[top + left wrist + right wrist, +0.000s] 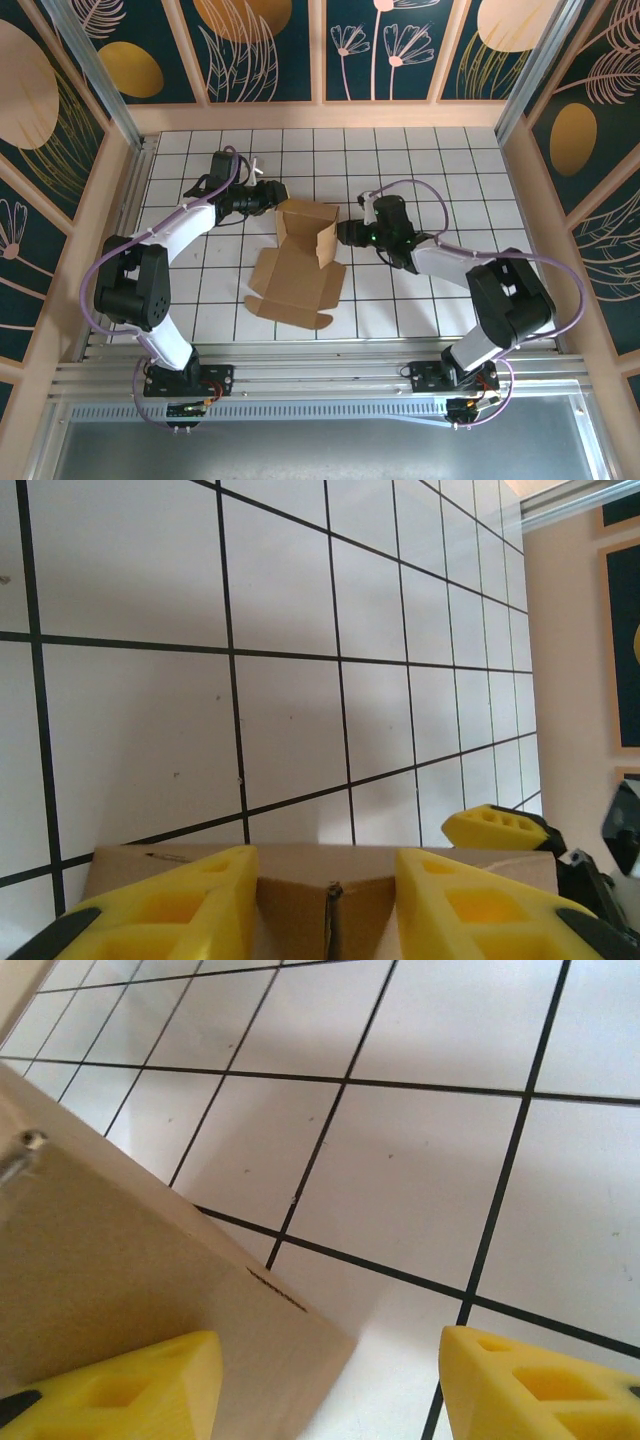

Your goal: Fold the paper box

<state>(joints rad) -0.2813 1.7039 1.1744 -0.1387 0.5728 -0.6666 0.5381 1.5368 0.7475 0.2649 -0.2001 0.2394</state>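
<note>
The paper box point(297, 272) is a brown cardboard sheet lying mid-table, its far part folded up into walls and its near flaps flat. My left gripper point(272, 196) is at the box's far left corner. In the left wrist view its yellow fingers point(190, 900) press on a folded cardboard corner point(300, 880) from both sides, so my left gripper point(325, 865) is shut on it. My right gripper point(345, 233) is at the box's right wall. There my right gripper point(330, 1360) stands open, with a cardboard panel point(120, 1260) beside its left finger and the other finger well apart.
The white gridded table point(430, 160) is ringed by a wooden frame point(320, 115) with patterned dark panels. A metal rail point(320, 380) runs along the near edge between the arm bases. One finger of the right gripper point(495, 825) shows past the box.
</note>
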